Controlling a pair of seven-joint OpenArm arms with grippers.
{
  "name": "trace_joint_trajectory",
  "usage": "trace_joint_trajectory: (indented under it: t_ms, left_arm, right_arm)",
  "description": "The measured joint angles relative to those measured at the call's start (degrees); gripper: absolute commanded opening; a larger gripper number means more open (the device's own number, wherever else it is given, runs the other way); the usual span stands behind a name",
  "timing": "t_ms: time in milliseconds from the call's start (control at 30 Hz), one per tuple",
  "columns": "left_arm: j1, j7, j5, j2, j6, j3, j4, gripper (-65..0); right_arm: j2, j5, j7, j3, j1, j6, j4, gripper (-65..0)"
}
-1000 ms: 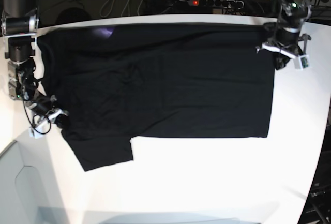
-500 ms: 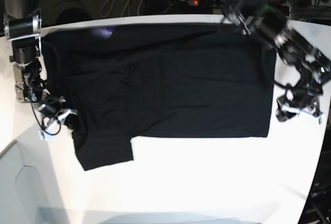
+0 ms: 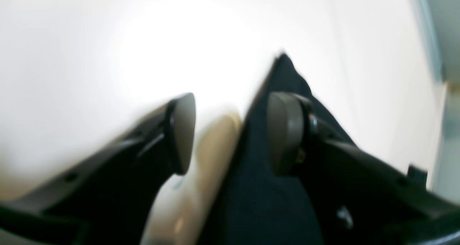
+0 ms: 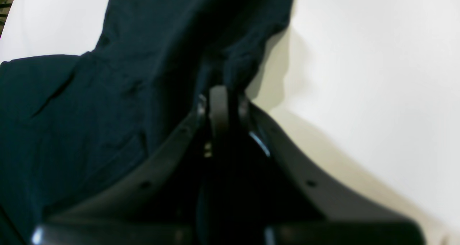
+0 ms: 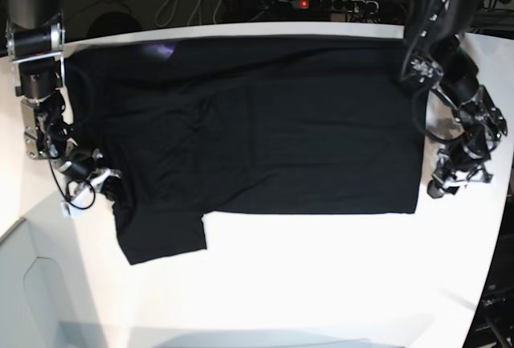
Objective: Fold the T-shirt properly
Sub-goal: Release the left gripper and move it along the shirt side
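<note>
T-shirt (image 5: 257, 131) spread nearly flat across the upper half of the white table (image 5: 321, 284), far side folded in. Right pincer (image 4: 222, 105), at frame left, is clamped on cloth near the sleeve; left pincer (image 5: 454, 179) stands apart at the lower right hem corner. Folding remains.

T-shirt (image 5: 257, 123) showing plain black all over, small purple patch peeking near the surface's far left corner. Surface (image 5: 321, 276) showing white. Left tool (image 3: 230, 133) showing black with grey pads (image 3: 284, 130); right tool (image 4: 221, 108) looking black. Power strip (image 5: 321, 2) glowing red at its switch.
</note>
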Motion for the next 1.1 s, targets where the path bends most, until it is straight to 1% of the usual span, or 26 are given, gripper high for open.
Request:
trace_joint_trajectory:
  t_ms: [100,200,267,333,600,667,800,867,900,933,967,1033,1067,1100]
  left_arm:
    - [0.04,-2.47,-0.15,-0.22,0.50,0.00,-1.31,-33.6]
    - [-0.28,-3.52,-1.44,0.48,5.86,0.00,-1.20,-33.6]
    - [-0.39,-3.76,-1.64,1.14,7.54,-0.02,-0.94,-33.6]
    - [-0.39,-5.09,-1.68,2.36,7.56,-0.09,-0.52,-33.6]
    - [-1.51,-5.22,-2.49,6.69,7.17,-0.07,-0.48,-33.7]
    - [-1.51,-5.25,-2.56,7.04,7.19,0.44,-0.37,-33.7]
    - [-1.38,-5.77,-2.69,6.95,7.23,6.01,-0.17,-33.8]
    - [-1.38,-5.86,-2.73,7.08,7.26,7.02,-0.17,-34.5]
    - [-1.38,-5.86,-2.73,7.08,7.26,7.15,-0.17,-36.8]
    - [-1.29,-5.79,-2.56,7.08,7.28,7.21,-0.20,-40.7]
    - [-1.09,-5.75,-2.51,7.08,7.30,7.21,-0.20,-45.9]
    - [-0.61,-5.42,-2.64,7.08,7.37,7.06,-0.22,-60.6]
    - [-0.37,-5.27,-2.58,7.06,7.34,7.02,-0.24,-65.0]
    - [-0.20,-5.29,-3.26,7.06,7.34,7.15,-0.24,-65.0]
  right_arm:
    - [-0.02,-0.02,0.00,0.00,0.00,-0.02,0.00,-65.0]
    - [-0.11,-0.02,0.00,0.00,0.02,0.00,0.00,-65.0]
    - [-0.13,0.00,0.00,0.00,0.02,-0.02,0.00,-65.0]
    - [-0.13,-0.02,0.00,0.00,0.04,-0.02,0.00,-65.0]
    - [-0.15,-0.02,-0.02,0.00,0.07,0.00,0.00,-65.0]
    - [-0.15,-0.02,-0.02,0.00,0.07,0.00,0.00,-65.0]
    - [-0.17,-0.04,0.00,0.00,0.07,-0.02,0.00,-65.0]
    - [-0.17,-0.04,0.00,0.00,0.04,0.00,0.00,-65.0]
    - [-0.17,-0.02,0.00,0.00,0.02,0.00,0.00,-65.0]
    - [-0.17,-0.02,0.00,0.00,0.02,0.00,0.00,-65.0]
    - [-0.17,-0.02,0.00,0.00,0.02,0.00,0.00,-65.0]
    - [-0.17,-0.04,0.00,0.00,0.02,-0.02,0.00,-65.0]
    - [-0.17,-0.02,0.00,0.00,0.02,-0.02,0.00,-65.0]
    - [-0.17,-0.04,0.00,0.00,0.02,-0.02,0.00,-65.0]
